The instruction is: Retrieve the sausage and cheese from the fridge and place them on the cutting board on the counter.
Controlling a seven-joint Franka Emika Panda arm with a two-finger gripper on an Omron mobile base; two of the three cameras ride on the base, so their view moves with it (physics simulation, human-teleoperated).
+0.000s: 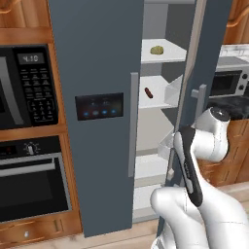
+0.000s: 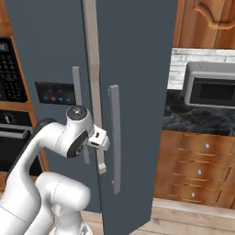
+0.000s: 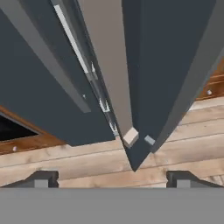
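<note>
The fridge (image 1: 97, 97) stands with its right door (image 2: 137, 92) swung partly open, showing white shelves. On the upper shelf lies the cheese (image 1: 156, 50), a small yellowish lump. One shelf lower is the sausage (image 1: 148, 92), a short dark red stick. My gripper (image 3: 113, 178) is open, its fingertips (image 3: 41, 178) wide apart with nothing between them. It hovers low by the open door's edge and long grey handle (image 2: 114, 137), looking down along them to the wooden floor. My hand (image 2: 99, 137) sits close to that door edge. The cutting board is out of view.
A black built-in microwave (image 1: 24, 87) and oven (image 1: 29, 180) are left of the fridge. To the right runs the black marble counter (image 2: 197, 114) with a grey microwave (image 2: 211, 89) on it and wooden drawers (image 2: 197, 170) below. The open door stands between my arm and the counter.
</note>
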